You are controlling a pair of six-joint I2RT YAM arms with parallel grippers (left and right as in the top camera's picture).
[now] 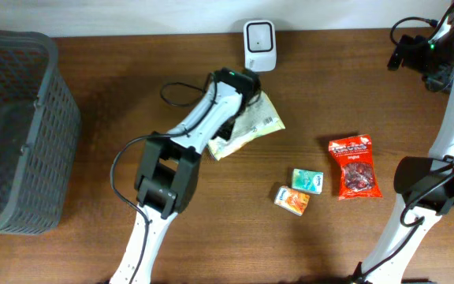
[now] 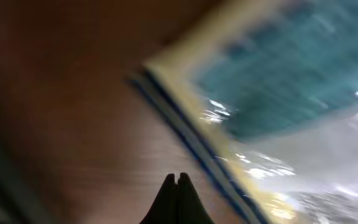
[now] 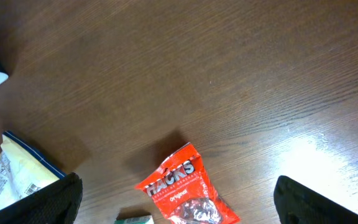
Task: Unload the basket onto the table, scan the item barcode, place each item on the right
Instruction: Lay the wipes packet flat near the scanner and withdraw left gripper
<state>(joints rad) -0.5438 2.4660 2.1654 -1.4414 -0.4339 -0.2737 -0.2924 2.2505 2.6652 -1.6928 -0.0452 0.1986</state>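
A pale yellow-and-white packet (image 1: 252,126) lies flat on the wooden table just below the white barcode scanner (image 1: 258,43) at the back edge. My left gripper (image 1: 228,118) hovers over the packet's left side. In the left wrist view, which is blurred, the gripper (image 2: 177,180) is shut with nothing between its tips, over bare wood right beside the packet's (image 2: 278,93) blue-striped edge. My right gripper (image 1: 428,55) is raised at the far right. In the right wrist view it (image 3: 178,186) stands wide open and empty, high above the table.
A red Hacks candy bag (image 1: 355,167) (image 3: 185,193) lies at the right, with a small green box (image 1: 307,181) and a small orange box (image 1: 292,199) to its left. A dark plastic basket (image 1: 14,126) fills the left side.
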